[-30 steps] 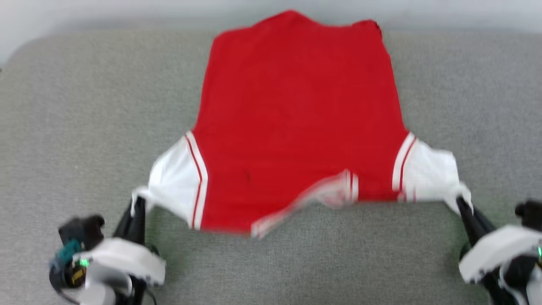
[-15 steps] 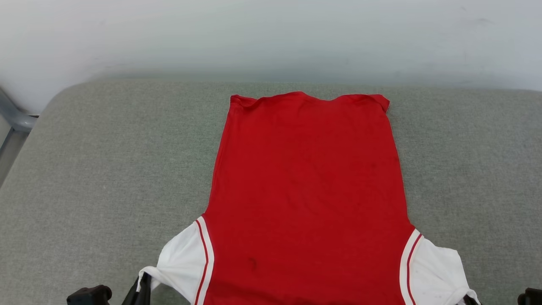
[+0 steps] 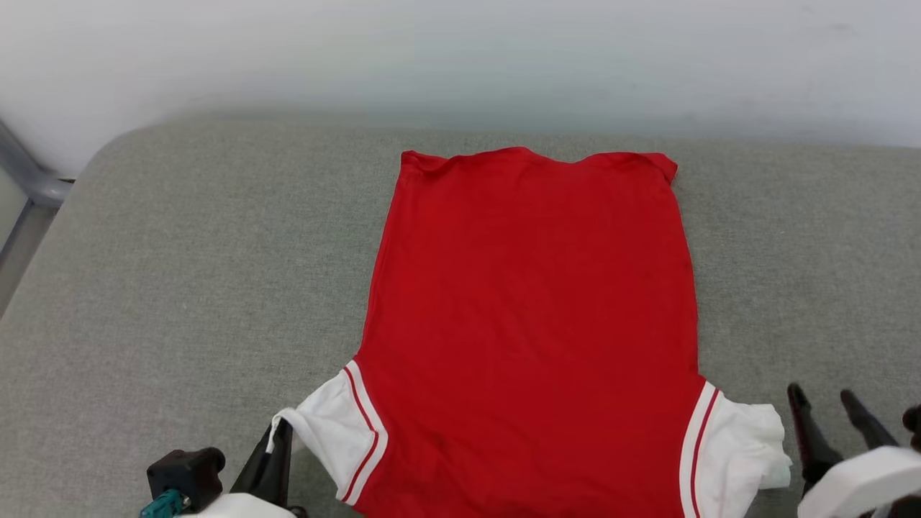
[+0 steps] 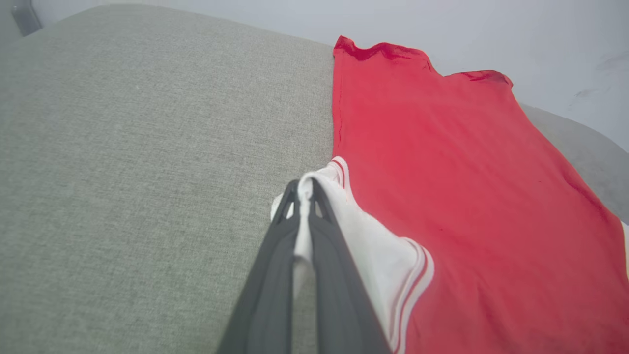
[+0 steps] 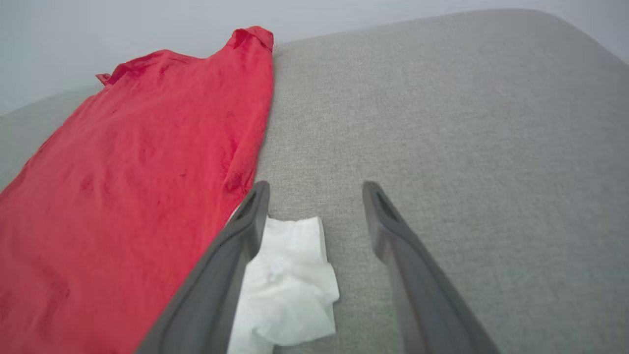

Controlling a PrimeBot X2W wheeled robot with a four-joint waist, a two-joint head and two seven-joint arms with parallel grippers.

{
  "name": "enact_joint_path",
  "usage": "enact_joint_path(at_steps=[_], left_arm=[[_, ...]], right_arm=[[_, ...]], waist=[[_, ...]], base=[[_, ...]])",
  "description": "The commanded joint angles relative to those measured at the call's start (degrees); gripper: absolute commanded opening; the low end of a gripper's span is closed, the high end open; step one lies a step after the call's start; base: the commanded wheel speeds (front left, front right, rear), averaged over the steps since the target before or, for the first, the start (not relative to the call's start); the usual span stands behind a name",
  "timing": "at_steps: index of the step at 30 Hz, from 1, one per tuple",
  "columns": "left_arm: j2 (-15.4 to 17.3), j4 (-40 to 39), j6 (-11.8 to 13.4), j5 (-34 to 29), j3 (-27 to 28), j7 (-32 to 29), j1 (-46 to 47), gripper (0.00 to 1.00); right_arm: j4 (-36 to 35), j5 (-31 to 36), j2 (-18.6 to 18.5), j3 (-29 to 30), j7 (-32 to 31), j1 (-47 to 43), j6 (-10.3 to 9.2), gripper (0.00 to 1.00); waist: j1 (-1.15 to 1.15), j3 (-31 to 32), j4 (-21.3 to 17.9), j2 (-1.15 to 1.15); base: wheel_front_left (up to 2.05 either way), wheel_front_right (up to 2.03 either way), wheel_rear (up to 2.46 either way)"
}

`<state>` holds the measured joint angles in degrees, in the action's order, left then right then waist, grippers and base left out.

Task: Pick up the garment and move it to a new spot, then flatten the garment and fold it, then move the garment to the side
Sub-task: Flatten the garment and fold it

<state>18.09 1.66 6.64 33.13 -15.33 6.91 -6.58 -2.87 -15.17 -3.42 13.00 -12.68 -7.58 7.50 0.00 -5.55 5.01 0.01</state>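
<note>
Red garment (image 3: 532, 324) spread flat on grey cushion (image 3: 180, 288); left gripper (image 4: 304, 186) clamped on its white sleeve (image 4: 366, 246); right gripper (image 5: 315, 189) parted, holding nothing.

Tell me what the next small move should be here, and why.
Probably moving the right gripper to a new grip on the jersey, as the left gripper keeps hold of the white left sleeve: its fingers pinch that sleeve's edge, while the right gripper stands open, the right sleeve lying free on the grey cushion, and the red jersey lies flat.

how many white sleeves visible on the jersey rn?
2. Left sleeve: pinched in the shut left gripper. Right sleeve: loose on the grey cushion, beside the open right gripper.
</note>
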Motion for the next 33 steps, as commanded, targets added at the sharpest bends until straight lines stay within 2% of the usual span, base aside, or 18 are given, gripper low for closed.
enact_joint_path(at_steps=[1, 5, 11, 15, 21, 23, 27, 33], left_arm=[[0.05, -0.91, 0.27, -0.65, -0.14, 0.24, 1.17, 0.00], [-0.04, -3.17, 0.48, -1.63, -0.61, 0.66, 3.41, 0.00], [-1.36, -5.89, 0.07, -2.63, -1.56, 1.97, 7.68, 0.00], [-2.74, -6.62, -1.02, -2.74, -2.56, 3.20, 10.70, 0.00], [-4.28, -5.93, -2.50, -3.07, -3.98, 4.67, 14.29, 0.00], [-4.84, -5.87, -3.09, -3.35, -4.48, 5.13, 15.53, 0.00], [-5.81, -6.14, -4.09, -3.75, -5.31, 6.11, 17.56, 0.00], [-6.98, -5.38, -5.05, -3.87, -5.83, 7.04, 19.16, 0.00]], right_arm=[[0.46, 0.40, -0.66, 0.16, 0.66, 3.08, -0.02, 1.00], [4.10, 0.46, -2.96, 0.39, 0.25, 12.75, -0.02, 1.00], [14.23, -0.56, -6.46, 0.58, -2.25, 30.01, -0.02, 1.00], [21.47, -2.14, -9.37, 0.05, -8.84, 41.87, -0.02, 1.00], [30.61, -0.44, -13.13, -3.90, -23.01, 56.62, -0.02, 1.00], [32.86, 0.67, -13.75, -4.86, -26.65, 60.39, -0.02, 1.00], [36.33, 2.74, -14.57, -6.25, -29.49, 66.39, -0.02, 1.00], [43.45, 4.86, -14.79, -7.49, -33.35, 69.44, -0.02, 1.00]], waist=[[0.00, -1.35, 0.43, -0.01], [0.00, -5.23, 1.44, -0.01], [0.00, -12.10, 4.01, -0.01], [0.00, -16.57, 6.07, -0.01], [0.00, -21.55, 8.60, -0.01], [0.00, -23.05, 9.35, -0.01], [0.00, -25.80, 10.73, -0.01], [0.00, -28.49, 12.12, -0.01]], base=[[0.00, 0.00, 0.00], [0.00, 0.00, 0.00], [0.00, 0.00, 0.00], [0.00, 0.00, 0.00], [0.00, 0.00, 0.00], [0.00, 0.00, 0.00], [0.00, 0.00, 0.00], [0.00, 0.00, 0.00]])
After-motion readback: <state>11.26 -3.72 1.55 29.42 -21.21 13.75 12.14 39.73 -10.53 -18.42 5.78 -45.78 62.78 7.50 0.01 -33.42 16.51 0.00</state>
